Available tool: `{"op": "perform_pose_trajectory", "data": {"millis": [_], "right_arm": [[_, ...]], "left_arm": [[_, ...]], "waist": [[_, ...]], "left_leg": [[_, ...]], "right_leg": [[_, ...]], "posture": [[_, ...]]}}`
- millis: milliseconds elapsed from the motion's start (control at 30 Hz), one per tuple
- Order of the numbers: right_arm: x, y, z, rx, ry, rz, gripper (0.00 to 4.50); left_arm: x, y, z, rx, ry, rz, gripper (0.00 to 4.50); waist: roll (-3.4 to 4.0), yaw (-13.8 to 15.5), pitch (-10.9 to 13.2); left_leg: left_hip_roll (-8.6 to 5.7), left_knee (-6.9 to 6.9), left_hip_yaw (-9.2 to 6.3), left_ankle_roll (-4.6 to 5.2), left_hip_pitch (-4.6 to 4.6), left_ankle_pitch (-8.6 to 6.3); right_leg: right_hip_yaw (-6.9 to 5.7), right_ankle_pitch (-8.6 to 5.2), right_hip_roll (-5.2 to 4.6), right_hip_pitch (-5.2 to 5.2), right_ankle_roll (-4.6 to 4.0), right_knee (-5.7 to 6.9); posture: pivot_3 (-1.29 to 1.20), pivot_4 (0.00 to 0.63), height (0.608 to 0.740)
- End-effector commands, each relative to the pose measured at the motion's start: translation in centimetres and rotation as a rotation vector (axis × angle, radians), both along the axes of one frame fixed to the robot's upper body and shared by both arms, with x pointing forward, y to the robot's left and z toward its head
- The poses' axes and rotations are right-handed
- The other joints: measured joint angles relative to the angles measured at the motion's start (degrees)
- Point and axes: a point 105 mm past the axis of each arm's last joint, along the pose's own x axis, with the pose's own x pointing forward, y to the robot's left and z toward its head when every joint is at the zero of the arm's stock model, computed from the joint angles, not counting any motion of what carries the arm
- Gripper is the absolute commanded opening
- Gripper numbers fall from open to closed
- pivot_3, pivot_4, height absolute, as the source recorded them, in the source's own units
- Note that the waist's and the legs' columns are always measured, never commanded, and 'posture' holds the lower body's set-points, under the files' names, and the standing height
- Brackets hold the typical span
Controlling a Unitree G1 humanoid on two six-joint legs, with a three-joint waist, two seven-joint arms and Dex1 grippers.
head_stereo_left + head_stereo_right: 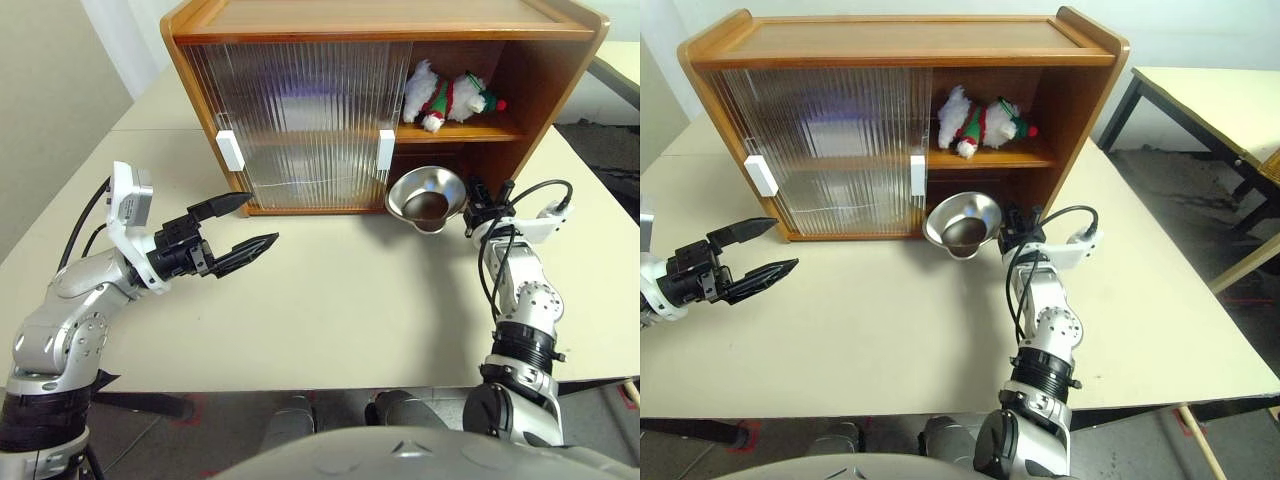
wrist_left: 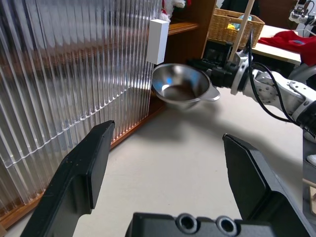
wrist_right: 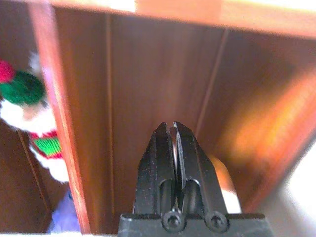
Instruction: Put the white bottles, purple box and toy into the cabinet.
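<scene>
Standing on a pale table (image 1: 330, 310), the cabinet (image 1: 385, 30) has its 2 ribbed doors (image 1: 300, 125) slid to the robot's left, so the right-hand bay is open on both shelves. Each door carries a small white handle (image 1: 229, 150). On the upper shelf of that open bay lies the toy (image 1: 447, 98), on its side, its green hat with the red tip pointing toward the cabinet's right wall. In the right wrist view a bit of lavender shows on the upper shelf to the left of the toy; what it is cannot be told.

A steel bowl (image 1: 428, 197) hangs in front of the lower bay, tilted with its mouth toward the camera. The right gripper (image 1: 474, 198) has its fingers pressed together on the bowl's rim; the thin edge sits between them in the right wrist view. The left gripper (image 1: 243, 226) hovers over the table in front of the doors, fingers spread wide and pinching nothing, well apart from the bowl.
</scene>
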Motion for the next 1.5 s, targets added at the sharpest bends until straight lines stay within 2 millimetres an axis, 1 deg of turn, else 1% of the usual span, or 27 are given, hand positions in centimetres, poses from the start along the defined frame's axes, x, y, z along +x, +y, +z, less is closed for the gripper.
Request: {"op": "perform_pose_trajectory", "data": {"millis": [33,133,233,333,467,567,667,800,933,1100,1133,1167,1333,1367,1433,1500], "right_arm": [[1.2,0.8,0.5,-0.001,-0.017,-0.027,0.02],[1.8,0.9,0.8,0.014,-0.029,-0.063,0.02],[2.5,-0.2,-0.1,0.081,0.016,-0.172,0.02],[3.2,-0.8,-1.0,0.131,0.037,-0.236,0.02],[4.0,-1.7,-1.6,0.229,0.035,-0.309,0.02],[5.0,-1.0,-1.5,0.226,0.034,-0.284,0.02],[5.5,-0.5,-1.7,0.214,0.040,-0.275,0.02],[5.8,-0.5,-2.2,0.198,0.054,-0.279,0.02],[5.8,0.0,-3.2,0.175,0.087,-0.260,0.02],[5.8,0.0,-3.4,0.123,0.098,-0.238,0.02],[5.8,-0.1,-3.3,0.113,0.097,-0.238,0.51],[5.8,-0.3,-3.1,0.101,0.094,-0.239,0.70],[5.7,-0.8,-2.7,0.073,0.075,-0.232,2.50],[5.5,-1.1,-2.6,0.061,0.068,-0.230,2.79],[4.8,-1.9,-2.7,0.023,0.059,-0.221,3.52],[4.2,-2.4,-2.6,0.001,0.056,-0.213,4.33]], "left_arm": [[0.3,-0.3,0.6,0.007,-0.022,-0.005,4.50],[0.3,-0.5,0.7,0.010,-0.022,-0.014,4.50],[0.2,-0.5,0.8,0.020,-0.022,-0.019,4.50],[0.2,-0.6,1.1,0.020,-0.032,-0.019,4.50],[0.1,-0.8,1.2,0.003,-0.023,-0.027,4.50],[0.1,-0.9,1.0,0.004,-0.020,-0.031,4.50],[0.2,-1.0,1.2,-0.002,-0.026,-0.032,4.50],[0.2,-1.2,1.4,-0.008,-0.029,-0.032,4.50],[0.0,-1.2,1.3,-0.012,-0.024,-0.033,4.50],[0.0,-1.5,1.3,-0.018,-0.018,-0.040,4.50],[0.0,-1.6,1.3,-0.018,-0.018,-0.042,4.50],[0.1,-1.6,1.4,-0.019,-0.018,-0.044,4.50],[0.1,-1.8,1.5,-0.019,-0.020,-0.051,4.50],[0.1,-1.8,1.6,-0.019,-0.022,-0.053,4.50],[0.1,-2.0,1.7,-0.020,-0.024,-0.058,4.50],[0.0,-2.1,1.7,-0.021,-0.023,-0.059,4.50]], "waist": [[0.00,-0.02,0.00],[0.04,0.01,0.01],[0.07,-0.03,0.01],[0.09,-0.02,0.01],[0.17,-0.02,0.02],[0.24,-0.02,0.00],[0.25,-0.05,0.00],[0.25,0.04,0.00],[0.25,-0.07,0.00],[0.25,0.00,0.00],[0.25,-0.02,0.00],[0.25,-0.04,0.00],[0.26,-0.15,0.00],[0.26,-0.13,0.00],[0.25,0.01,0.00],[0.26,0.08,0.00]], "left_leg": [[0.01,0.00,0.00,0.00,0.00,0.00],[0.08,0.01,0.00,0.01,0.03,0.00],[0.12,0.00,0.01,0.01,0.02,0.01],[0.14,-0.01,0.01,0.01,0.00,0.00],[0.21,-0.05,0.03,0.01,-0.05,0.00],[0.24,-0.05,0.06,0.01,-0.17,0.00],[0.33,-0.04,0.11,0.01,-0.26,0.01],[0.41,-0.03,0.10,0.03,-0.28,0.02],[0.44,-0.01,0.11,0.03,-0.27,0.02],[0.44,0.07,0.10,0.09,-0.26,0.06],[0.45,0.08,0.10,0.10,-0.26,0.07],[0.45,0.09,0.10,0.11,-0.26,0.07],[0.46,0.09,0.11,0.13,-0.26,0.09],[0.47,0.09,0.11,0.13,-0.26,0.09],[0.47,0.08,0.10,0.13,-0.26,0.09],[0.47,0.09,0.10,0.13,-0.26,0.09]], "right_leg": [[0.00,0.04,0.00,-0.01,-0.03,0.00],[-0.03,0.11,0.01,-0.02,-0.14,0.00],[-0.05,0.12,0.01,-0.05,-0.16,0.01],[-0.04,0.14,0.01,-0.10,-0.19,0.01],[-0.05,0.17,0.02,-0.17,-0.26,0.02],[-0.06,0.19,0.04,-0.28,-0.30,0.03],[-0.08,0.24,0.06,-0.36,-0.37,0.04],[-0.13,0.31,0.09,-0.36,-0.44,0.04],[-0.13,0.36,0.09,-0.34,-0.46,0.04],[-0.13,0.42,0.10,-0.29,-0.48,0.04],[-0.13,0.43,0.10,-0.29,-0.48,0.04],[-0.13,0.44,0.10,-0.30,-0.49,0.04],[-0.13,0.47,0.12,-0.31,-0.52,0.04],[-0.13,0.47,0.12,-0.31,-0.52,0.04],[-0.14,0.47,0.13,-0.31,-0.52,0.03],[-0.17,0.47,0.13,-0.28,-0.51,0.03]], "posture": [[-0.10,0.035,0.740],[-0.10,0.043,0.740],[-0.10,0.041,0.740],[-0.10,0.039,0.740],[-0.10,0.036,0.740],[-0.10,0.038,0.740],[-0.10,0.040,0.740],[-0.10,0.044,0.740],[-0.10,0.046,0.740],[-0.10,0.046,0.740],[-0.10,0.046,0.740],[-0.11,0.044,0.740],[-0.11,0.041,0.740],[-0.10,0.044,0.740],[-0.10,0.048,0.740],[-0.10,0.049,0.740]]}}
